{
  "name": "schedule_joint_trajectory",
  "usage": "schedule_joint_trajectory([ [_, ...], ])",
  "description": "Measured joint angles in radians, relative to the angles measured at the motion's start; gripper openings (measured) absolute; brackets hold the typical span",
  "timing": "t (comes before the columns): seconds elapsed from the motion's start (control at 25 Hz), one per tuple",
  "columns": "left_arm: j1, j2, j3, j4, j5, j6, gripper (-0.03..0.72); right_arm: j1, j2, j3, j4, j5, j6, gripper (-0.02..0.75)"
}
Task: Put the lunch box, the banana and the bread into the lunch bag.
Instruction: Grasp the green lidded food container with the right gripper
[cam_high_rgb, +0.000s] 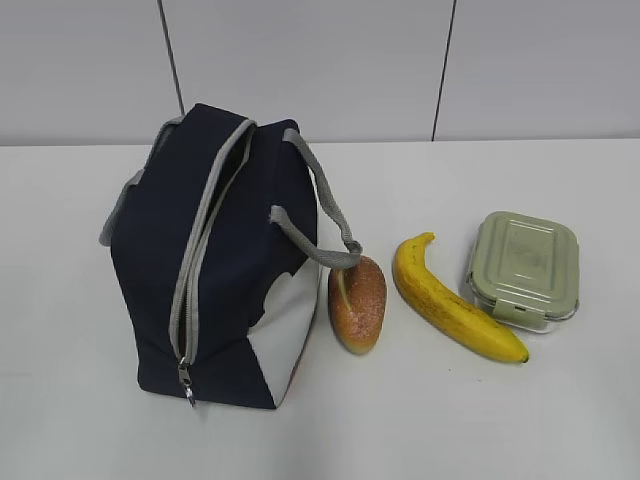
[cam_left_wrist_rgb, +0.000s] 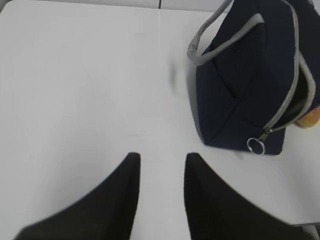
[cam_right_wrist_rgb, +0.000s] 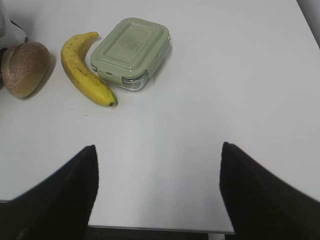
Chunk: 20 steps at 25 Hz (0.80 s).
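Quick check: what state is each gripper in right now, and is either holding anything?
Left gripper: jaws slightly apart, holding nothing, over bare table.
Right gripper: jaws wide open, holding nothing.

No readable text or labels anywhere (lid embossing too faint)

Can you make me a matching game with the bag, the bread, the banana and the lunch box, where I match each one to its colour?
Things:
1. lunch bag
2. bread
3. banana
4. lunch box

Colours:
A. yellow with brown speckles
B. pale green lid
C. navy blue with grey strips
D. golden brown

Pairs: 1-C, 2-D, 3-A, 4-B
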<state>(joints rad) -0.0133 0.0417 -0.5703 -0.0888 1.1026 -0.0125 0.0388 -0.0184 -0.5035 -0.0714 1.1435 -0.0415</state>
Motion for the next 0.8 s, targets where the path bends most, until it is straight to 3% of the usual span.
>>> schedule_joint_trajectory([
  [0.28, 0.000, 0.247, -0.157, -0.045, -0.004, 0.000, 0.237, 0.000, 0.000, 0.000, 0.000, 0.000, 0.000, 0.561],
  [0.56, 0.000, 0.559, -0.309, -0.192, -0.007, 0.056, 0.239, 0.000, 0.000, 0.000, 0.000, 0.000, 0.000, 0.561],
  [0.8, 0.000, 0.810, -0.401, -0.257, -0.012, 0.072, 0.239, 0.000, 0.000, 0.000, 0.000, 0.000, 0.000, 0.561],
])
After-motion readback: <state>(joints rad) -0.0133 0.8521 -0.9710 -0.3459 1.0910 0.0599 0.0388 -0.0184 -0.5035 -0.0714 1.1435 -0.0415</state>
